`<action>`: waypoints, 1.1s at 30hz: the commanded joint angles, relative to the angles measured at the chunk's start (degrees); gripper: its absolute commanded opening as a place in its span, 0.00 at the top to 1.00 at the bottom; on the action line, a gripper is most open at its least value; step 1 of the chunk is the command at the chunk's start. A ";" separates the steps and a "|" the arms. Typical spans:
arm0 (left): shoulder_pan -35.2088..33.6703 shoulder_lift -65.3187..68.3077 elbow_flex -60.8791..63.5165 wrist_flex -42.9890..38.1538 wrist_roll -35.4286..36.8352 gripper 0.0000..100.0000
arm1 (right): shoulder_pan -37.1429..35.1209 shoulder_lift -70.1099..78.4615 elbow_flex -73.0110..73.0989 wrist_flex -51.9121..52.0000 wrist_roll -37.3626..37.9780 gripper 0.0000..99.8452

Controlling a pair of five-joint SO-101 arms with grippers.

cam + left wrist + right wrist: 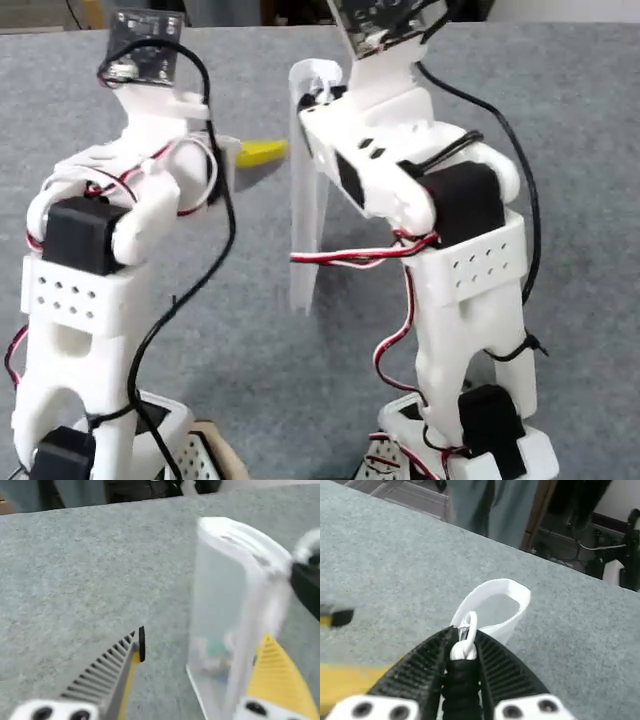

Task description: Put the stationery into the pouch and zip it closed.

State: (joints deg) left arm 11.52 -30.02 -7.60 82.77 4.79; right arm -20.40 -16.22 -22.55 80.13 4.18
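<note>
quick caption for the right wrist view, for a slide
Right gripper pinching the zip pull of the open white pouch.

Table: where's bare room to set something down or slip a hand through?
Bare grey table lies right of the right arm and along the far edge behind both arms, also left of the left arm. It is crowded in the middle: the upright pouch stands there, the right pincer shut on its zip pull, the open left pincer beside it.
</note>
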 commanded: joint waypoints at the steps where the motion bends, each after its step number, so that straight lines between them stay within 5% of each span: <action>1: 3.74 -1.58 -5.67 2.99 -0.26 0.64 | 2.02 -2.07 -3.30 -1.23 -0.62 0.99; 8: 5.85 -1.23 -5.32 1.85 2.11 0.64 | 1.76 -2.51 -4.09 0.97 -0.79 0.99; 18: 4.35 -1.23 11.30 -16.88 2.20 0.65 | -1.67 -2.42 -8.48 5.36 -0.79 0.99; 33: -1.89 -1.14 17.01 -23.82 0.44 0.65 | -1.49 -2.42 -8.40 6.95 -3.52 0.99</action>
State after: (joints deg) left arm 12.75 -30.29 9.19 60.62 6.64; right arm -21.45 -16.22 -27.56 87.16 1.36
